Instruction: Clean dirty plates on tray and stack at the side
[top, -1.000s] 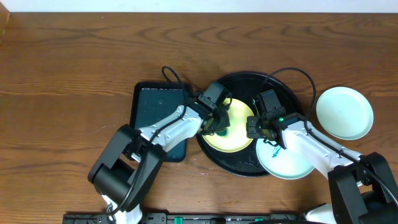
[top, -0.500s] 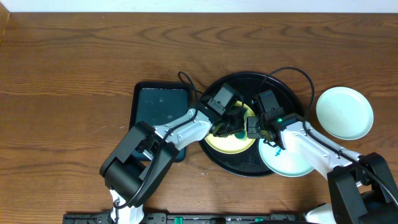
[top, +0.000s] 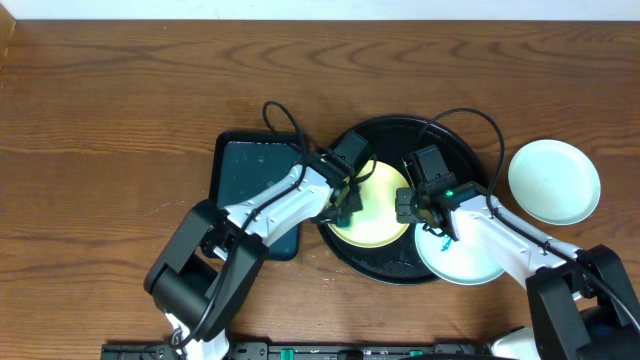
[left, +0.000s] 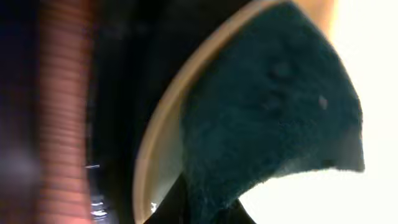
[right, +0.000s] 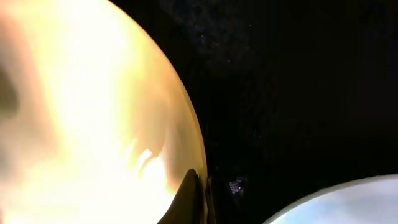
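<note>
Overhead, the pale yellow round plate (top: 380, 200) lies inside the large round black tray (top: 392, 264), towards its left half. The left gripper (top: 347, 205) sits over the plate's left rim. In the left wrist view a dark teal fuzzy sponge (left: 267, 118) rests on the yellow surface just inside that rim. The fingertips show at the bottom edge of that view, and the sponge hangs right under the camera, so I judge it clamped in the left jaws. The right gripper (top: 408, 207) is at the opposite rim. In the right wrist view its fingertips (right: 186, 202) stand almost together at the plate's edge, apparently pinching it.

The step in hand looks to be wiping the yellow plate. To do it well, the right arm should hold the rim firm and low so the plate neither slides nor tips. The left arm should sweep the sponge across the centre with light downward pressure and stop short of the right fingers. No mark shows on the exposed yellow; what lies under the sponge is hidden.

One pale mint-white round plate (top: 465, 265) overlaps the tray's lower right rim beneath the right arm. A second mint-white plate (top: 554, 181) rests on the brown wood-grain tabletop (top: 120, 120), to the tray's right.
</note>
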